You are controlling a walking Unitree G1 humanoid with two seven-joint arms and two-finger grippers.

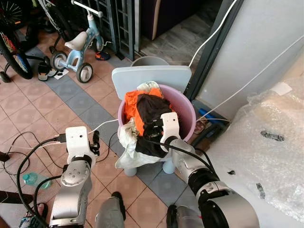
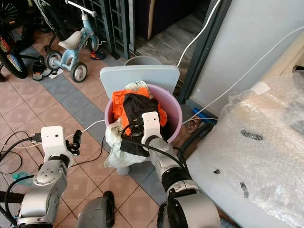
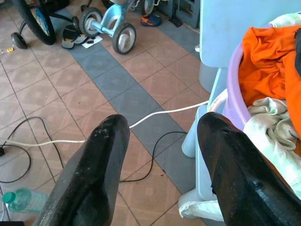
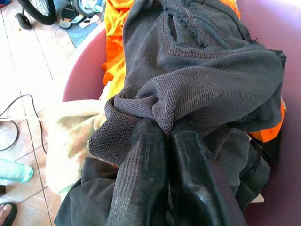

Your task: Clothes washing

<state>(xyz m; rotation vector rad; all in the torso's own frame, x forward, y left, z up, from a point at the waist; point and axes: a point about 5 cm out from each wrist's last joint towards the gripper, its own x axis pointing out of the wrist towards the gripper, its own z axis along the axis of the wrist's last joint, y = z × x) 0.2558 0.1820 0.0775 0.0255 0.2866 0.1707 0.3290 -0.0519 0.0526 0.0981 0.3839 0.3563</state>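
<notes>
The right pincer has nipped a bunched fold of the soft, limp dark garment in the basin, while the left pincer gapes empty.

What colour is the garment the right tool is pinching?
Dark charcoal grey ribbed garment, pinched by the right tool; right wrist view shows it best.

Place: home, entry or utility corner by a doorway
Floor: patterned terracotta and grey tiles
Household signs: child's blue tricycle, bicycle wheel, sandals
Laundry signs: pink basin heaped with clothes, set on a plastic chair
Other: bubble-wrapped bulk; loose cables on tiles
</notes>
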